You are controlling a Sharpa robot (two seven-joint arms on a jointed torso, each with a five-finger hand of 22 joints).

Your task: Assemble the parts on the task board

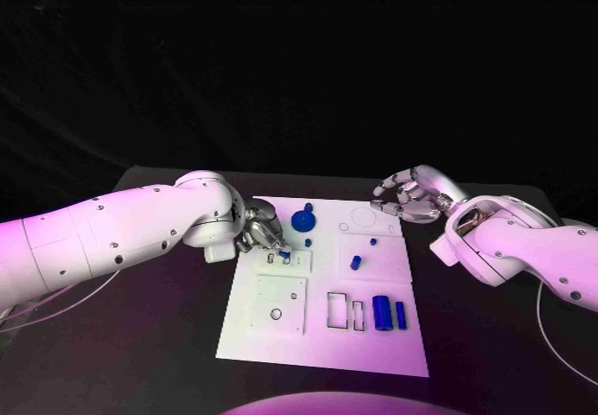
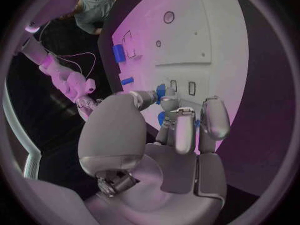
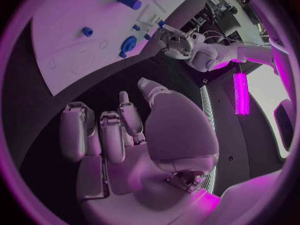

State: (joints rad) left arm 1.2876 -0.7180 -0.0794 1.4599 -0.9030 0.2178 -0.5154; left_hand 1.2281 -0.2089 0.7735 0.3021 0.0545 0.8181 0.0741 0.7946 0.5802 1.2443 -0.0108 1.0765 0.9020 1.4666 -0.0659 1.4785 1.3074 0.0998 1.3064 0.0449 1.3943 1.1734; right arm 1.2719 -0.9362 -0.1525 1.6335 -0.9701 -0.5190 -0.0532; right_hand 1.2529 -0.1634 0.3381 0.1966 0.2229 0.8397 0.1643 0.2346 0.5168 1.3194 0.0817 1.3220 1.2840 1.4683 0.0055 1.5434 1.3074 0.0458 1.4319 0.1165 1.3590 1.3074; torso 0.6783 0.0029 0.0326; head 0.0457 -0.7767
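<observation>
Task board [image 1: 281, 346]: we find it mid-surface, carrying blue parts [image 1: 388, 313] toward its right edge and a round blue part [image 1: 303, 220] near its far edge. Left hand [image 1: 261, 235]: pinching a small blue part [image 2: 161, 90] at the board's left edge. Right hand [image 1: 409, 197]: raised beyond the far right corner, fingers curled, holding nothing.

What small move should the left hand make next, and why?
Probably lower the small blue part straight down and seat it. The left hand holds it in its fingers just over the task board, near the narrow slots; the right hand hovers apart.
</observation>
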